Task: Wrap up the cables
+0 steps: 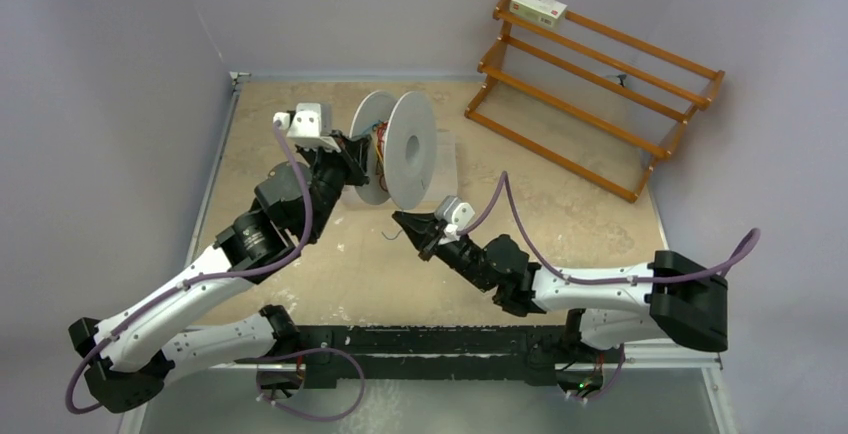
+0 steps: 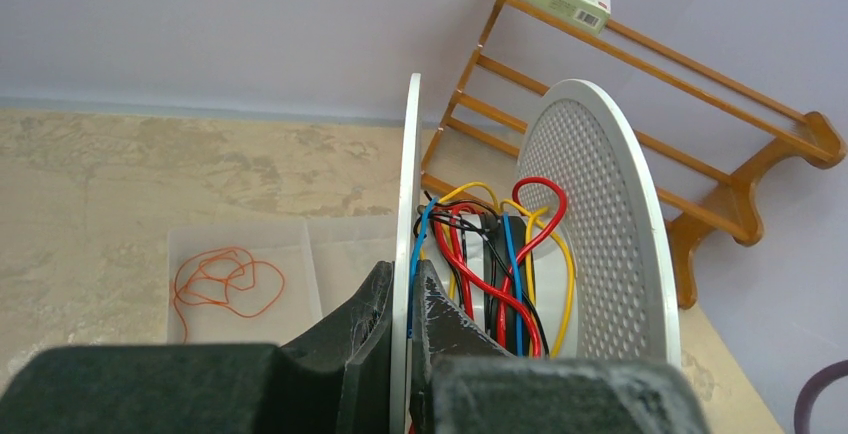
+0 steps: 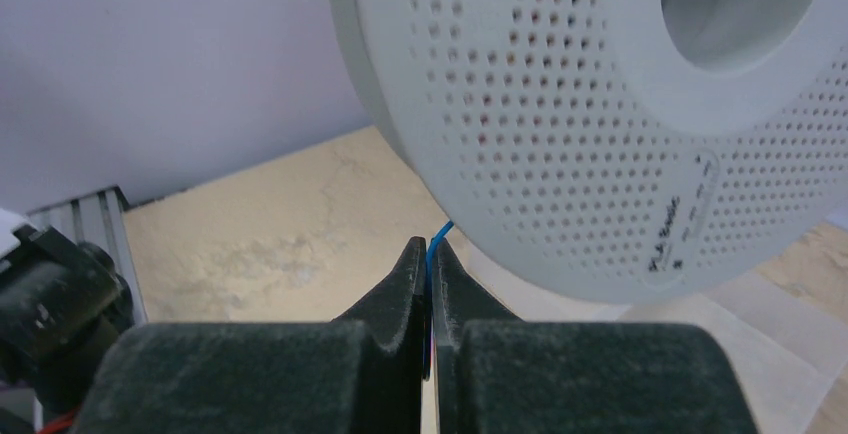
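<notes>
A white perforated spool (image 1: 398, 149) is held up above the table by my left gripper, with red, yellow, blue and black wires (image 2: 500, 264) wound loosely on its hub. My left gripper (image 1: 357, 162) is shut on the spool's left flange (image 2: 407, 184), one finger on each side of it; in the left wrist view the gripper (image 2: 405, 272) sits at the flange's near rim. My right gripper (image 1: 402, 222) is just in front of the spool, shut on a thin blue cable (image 3: 438, 236) that runs from between its fingertips (image 3: 431, 246) up behind the near flange (image 3: 600, 104). A red-orange cable (image 2: 225, 284) lies curled in a clear tray (image 2: 300, 229).
A wooden rack (image 1: 600, 79) leans at the back right with a small box (image 1: 538, 6) on its top rail. The clear tray (image 1: 447, 164) lies below the spool. Grey walls close in on the left and back. A metal rail (image 1: 215, 184) edges the table's left side.
</notes>
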You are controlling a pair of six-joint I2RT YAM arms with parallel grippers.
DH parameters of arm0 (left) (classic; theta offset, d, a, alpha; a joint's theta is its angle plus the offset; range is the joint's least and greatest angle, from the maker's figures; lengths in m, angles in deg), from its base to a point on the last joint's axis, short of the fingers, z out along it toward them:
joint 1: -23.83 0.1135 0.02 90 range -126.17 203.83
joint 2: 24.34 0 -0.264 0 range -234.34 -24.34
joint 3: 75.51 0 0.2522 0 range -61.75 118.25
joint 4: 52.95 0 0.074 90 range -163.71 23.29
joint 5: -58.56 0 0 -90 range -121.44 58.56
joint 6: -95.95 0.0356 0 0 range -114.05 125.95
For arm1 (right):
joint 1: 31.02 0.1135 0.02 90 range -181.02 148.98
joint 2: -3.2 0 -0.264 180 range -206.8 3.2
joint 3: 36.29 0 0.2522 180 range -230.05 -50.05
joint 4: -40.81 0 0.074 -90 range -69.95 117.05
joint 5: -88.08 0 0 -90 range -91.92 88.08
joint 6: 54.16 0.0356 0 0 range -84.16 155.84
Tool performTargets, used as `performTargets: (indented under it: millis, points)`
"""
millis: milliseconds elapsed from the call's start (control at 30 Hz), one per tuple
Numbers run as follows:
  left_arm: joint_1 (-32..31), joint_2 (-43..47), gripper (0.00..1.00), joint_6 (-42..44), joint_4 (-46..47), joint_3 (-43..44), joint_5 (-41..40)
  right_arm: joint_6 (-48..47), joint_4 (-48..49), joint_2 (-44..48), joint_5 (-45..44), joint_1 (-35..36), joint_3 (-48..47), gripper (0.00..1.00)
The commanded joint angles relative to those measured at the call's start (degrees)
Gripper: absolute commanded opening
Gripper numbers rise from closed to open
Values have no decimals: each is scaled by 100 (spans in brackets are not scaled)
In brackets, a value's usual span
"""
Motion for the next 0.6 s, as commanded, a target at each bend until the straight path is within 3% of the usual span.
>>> performTargets:
  millis: [0,200,567]
  points:
    - [-2,30,0,-340,1335,-132,-314,447,970,-196,-135,3,-412,0]
    - [-2,-143,0,-251,1088,-89,-249,237,651,-508,-165,3,-1113,0]
    - [-1,-414,0,320,112,48,-454,256,-1252,-374,-424,3,-2434,0]
